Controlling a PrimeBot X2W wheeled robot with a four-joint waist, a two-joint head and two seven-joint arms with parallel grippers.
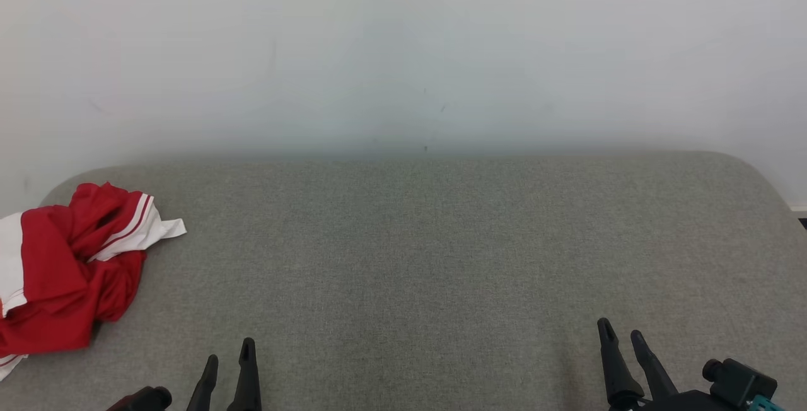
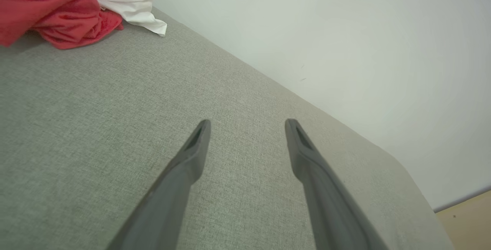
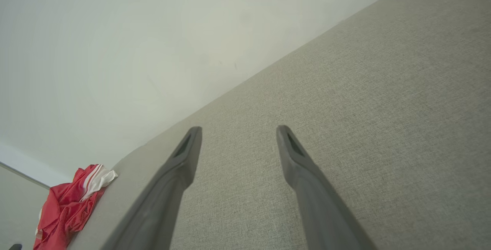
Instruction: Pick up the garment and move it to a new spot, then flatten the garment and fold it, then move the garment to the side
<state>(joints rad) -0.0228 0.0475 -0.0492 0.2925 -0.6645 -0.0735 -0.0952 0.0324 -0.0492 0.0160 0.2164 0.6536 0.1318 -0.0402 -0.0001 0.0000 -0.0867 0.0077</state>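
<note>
Red-and-white garment (image 1: 69, 272): is lying crumpled in a loose heap at the far left end of the padded surface. The thin red fabric is bunching in soft folds, and a white striped band is poking out to the right. Nothing is gripping it.
Left gripper (image 1: 229, 349): is sitting at the lower left, near the garment but apart from it. Its two long, dark, tapered fingers are standing spread with nothing between them.
Grey padded surface (image 1: 410, 260): is stretching across the whole width. Its woven cloth is showing a fine weave, and its far corners are rounding off.
Pale wall (image 1: 403, 52): is rising smooth and matte behind the surface and carrying a few small specks.
Right gripper (image 1: 621, 328): is sitting at the lower right, well apart from the garment. Its dark fingers are standing spread and empty.
</note>
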